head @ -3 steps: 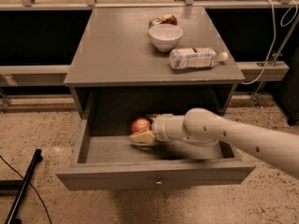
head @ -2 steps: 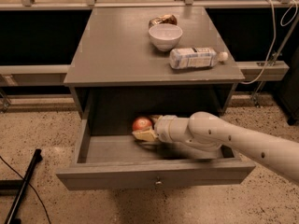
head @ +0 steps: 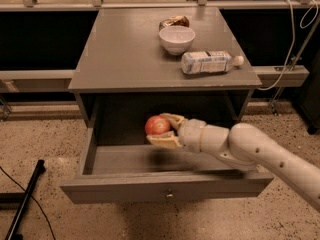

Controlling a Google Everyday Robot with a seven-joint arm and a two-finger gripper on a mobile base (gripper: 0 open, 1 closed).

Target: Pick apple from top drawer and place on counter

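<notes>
The apple (head: 157,125) is red-orange and sits between my gripper's two fingers. My gripper (head: 164,130) is shut on it and holds it above the floor of the open top drawer (head: 165,186), near the drawer's middle. My white arm reaches in from the right. The grey counter (head: 125,54) lies above, its front edge just over the apple.
On the counter stand a white bowl (head: 176,38), a lying plastic bottle (head: 209,62) and a small wrapped item (head: 174,21) behind the bowl. A black pole (head: 25,199) lies on the speckled floor at left. A cable (head: 295,39) hangs at right.
My gripper has lifted the apple up off the drawer floor and slightly toward the front.
</notes>
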